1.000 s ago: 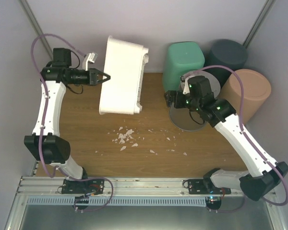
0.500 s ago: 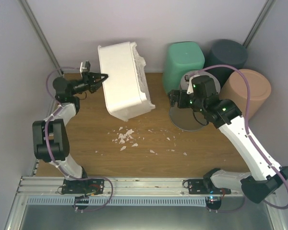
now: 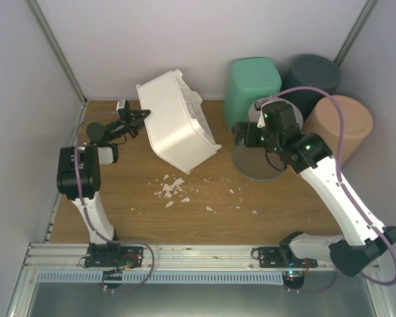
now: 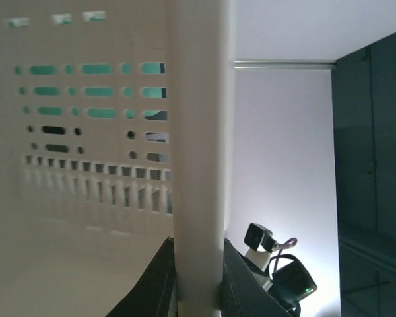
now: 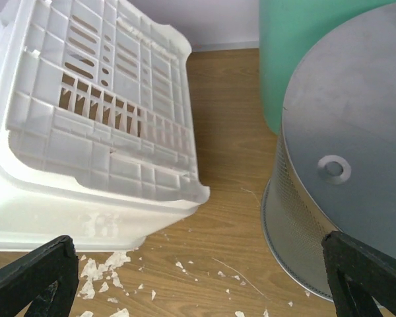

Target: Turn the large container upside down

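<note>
**Top external view.** The white perforated container [image 3: 173, 125] lies tipped on the wooden table [image 3: 119, 198]. One smooth side wall faces up, and the ribbed, slotted base is turned toward the right arm's side. The left gripper [image 3: 138, 117] is at the container's left rim and is clenched on it. The right gripper [image 3: 240, 137] hovers to the right of the container, well apart from it, with its jaws released. An upturned metal mesh bin [image 3: 257, 162] stands to the right of the container. A green bin [image 3: 252, 86] stands behind it, and a dark grey bin [image 3: 311, 74] and a tan bin [image 3: 342, 122] stand further right. White fragments [image 3: 173, 188] lie on the table just in front of the container.

**Left wrist view.** The left gripper [image 4: 198, 285] grips the container's rim [image 4: 198, 152], one finger against each face. The perforated wall [image 4: 79, 132] fills the space to the left of the rim.

**Right wrist view.** The right gripper [image 5: 198, 281] stands wide open and holds nothing. The container [image 5: 86, 132] shows its ribbed base. The mesh bin [image 5: 336, 165] and green bin [image 5: 303, 46] are to its right, and the fragments [image 5: 99, 269] lie below it.
</note>
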Action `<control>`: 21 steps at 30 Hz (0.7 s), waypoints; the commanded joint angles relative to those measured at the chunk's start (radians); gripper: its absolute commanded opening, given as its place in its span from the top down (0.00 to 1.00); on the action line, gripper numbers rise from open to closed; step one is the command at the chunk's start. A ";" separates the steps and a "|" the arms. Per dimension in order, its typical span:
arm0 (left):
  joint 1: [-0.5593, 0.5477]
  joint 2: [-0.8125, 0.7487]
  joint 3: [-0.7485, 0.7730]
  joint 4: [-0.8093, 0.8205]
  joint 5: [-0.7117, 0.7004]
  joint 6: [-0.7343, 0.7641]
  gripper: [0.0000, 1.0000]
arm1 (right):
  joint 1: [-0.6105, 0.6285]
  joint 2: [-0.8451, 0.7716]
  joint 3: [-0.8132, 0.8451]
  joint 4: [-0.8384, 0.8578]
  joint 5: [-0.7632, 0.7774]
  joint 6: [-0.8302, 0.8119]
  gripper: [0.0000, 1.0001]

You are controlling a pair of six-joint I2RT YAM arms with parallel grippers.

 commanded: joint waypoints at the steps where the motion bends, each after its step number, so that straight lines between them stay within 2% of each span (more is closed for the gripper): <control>1: -0.050 0.056 0.041 0.342 -0.053 -0.178 1.00 | -0.002 0.026 0.041 -0.042 0.029 0.025 0.00; 8: -0.108 0.190 0.234 0.343 -0.098 -0.256 1.00 | -0.003 0.077 0.087 -0.077 0.042 0.018 0.00; 12: -0.113 0.281 0.310 0.342 -0.068 -0.275 1.00 | -0.002 0.088 0.092 -0.076 0.043 0.018 0.00; 13: -0.108 0.303 0.315 0.342 -0.057 -0.280 0.97 | -0.002 0.089 0.093 -0.077 0.043 0.017 0.00; 14: -0.102 0.314 0.316 0.341 -0.044 -0.281 0.90 | -0.002 0.092 0.093 -0.077 0.043 0.015 0.00; 16: -0.087 0.324 0.295 0.341 -0.014 -0.279 0.66 | -0.003 0.095 0.096 -0.078 0.045 0.010 0.00; 17: -0.078 0.325 0.281 0.341 0.004 -0.276 0.58 | -0.003 0.097 0.099 -0.078 0.045 0.008 0.00; 21: -0.031 0.324 0.217 0.341 0.070 -0.253 0.41 | -0.003 0.112 0.116 -0.078 0.041 -0.003 0.00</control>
